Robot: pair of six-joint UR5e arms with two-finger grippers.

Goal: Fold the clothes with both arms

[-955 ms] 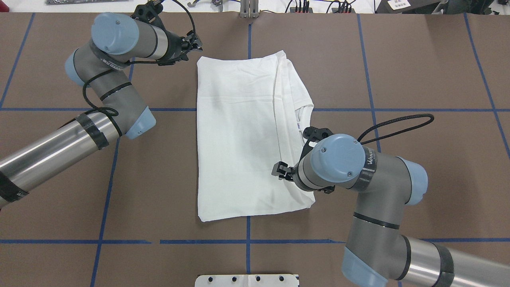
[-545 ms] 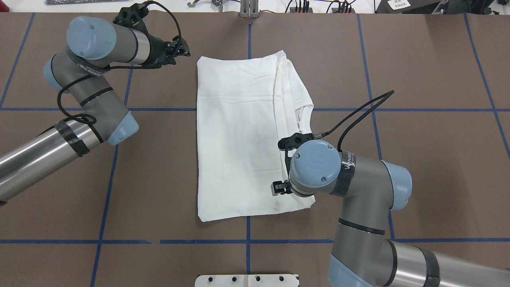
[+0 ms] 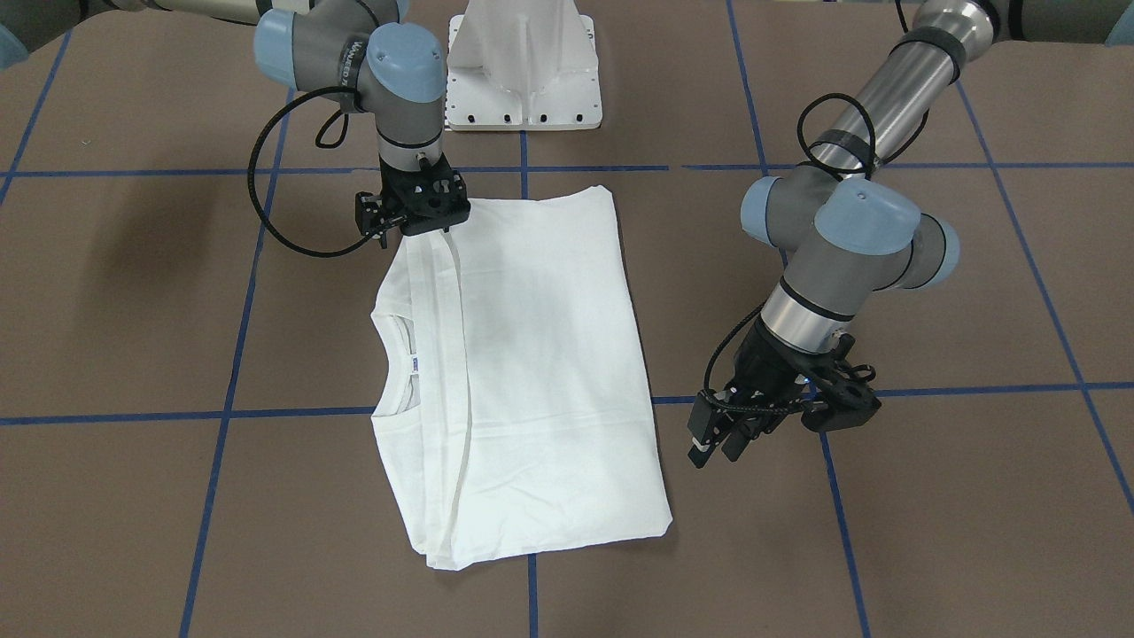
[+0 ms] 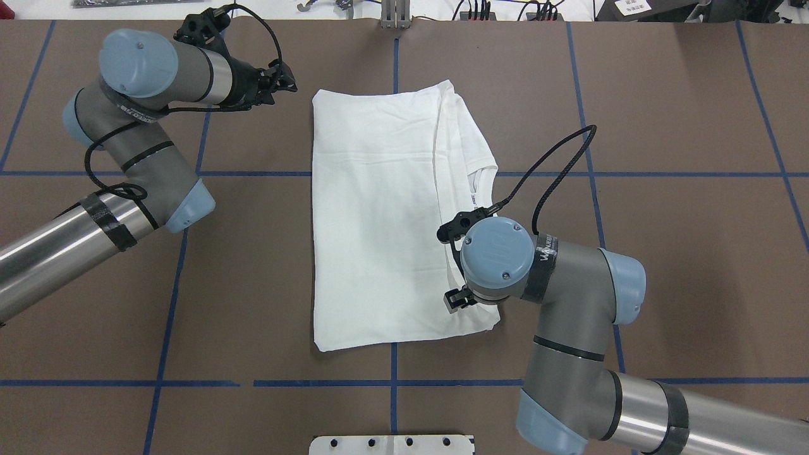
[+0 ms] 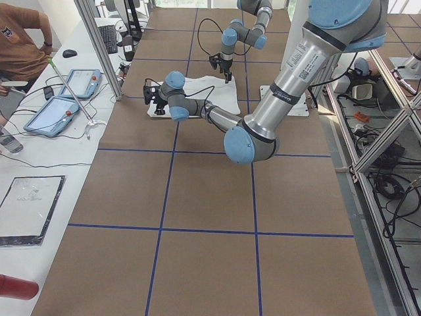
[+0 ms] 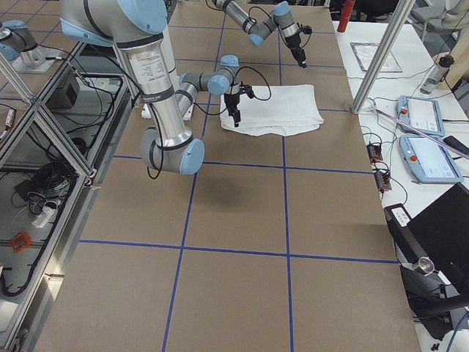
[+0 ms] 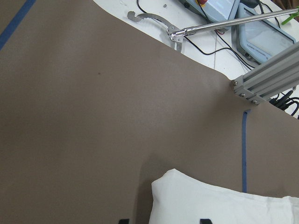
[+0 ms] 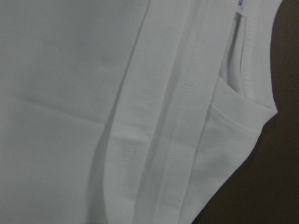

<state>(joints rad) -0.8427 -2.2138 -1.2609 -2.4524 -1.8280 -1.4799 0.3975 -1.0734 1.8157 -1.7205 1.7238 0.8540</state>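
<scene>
The white T-shirt lies folded into a long rectangle in the middle of the brown table, its plain side up. Its ribbed collar and small label are on its right side. My left gripper hangs open and empty just off the shirt's far left corner. The left wrist view shows that corner between the spread fingertips. My right gripper points down at the shirt's edge near the robot. The wrist hides its fingers. The right wrist view shows folded cloth close up and a strip of the table.
Blue tape lines grid the table. The white pedestal base stands at the robot's edge. Cables, a metal hook and an aluminium post lie past the far edge. An operator sits beside tablets there.
My left gripper has drawn back to the left, away from the shirt's far corner. My right wrist has turned to point downward and shifted toward the shirt's near right part.
</scene>
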